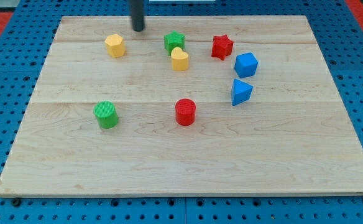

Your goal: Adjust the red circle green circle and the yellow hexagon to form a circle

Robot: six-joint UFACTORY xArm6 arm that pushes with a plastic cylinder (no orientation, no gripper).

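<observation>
My tip point(137, 28): bare rod, no jaws, holding nothing; apparently clear of yellow hexagon point(114, 45) just lower-left. Green circle point(105, 114), red circle point(185, 112) well below.

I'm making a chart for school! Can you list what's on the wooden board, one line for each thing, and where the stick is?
board: wooden board on blue pegboard
my tip: near the view's top, right of the yellow hexagon, touching no block
yellow hexagon: upper left
green circle: lower left
red circle: centre
green star: top middle
yellow heart: touching the green star, just below it
red star: upper right
blue cube: right
blue triangle: below the cube
</observation>
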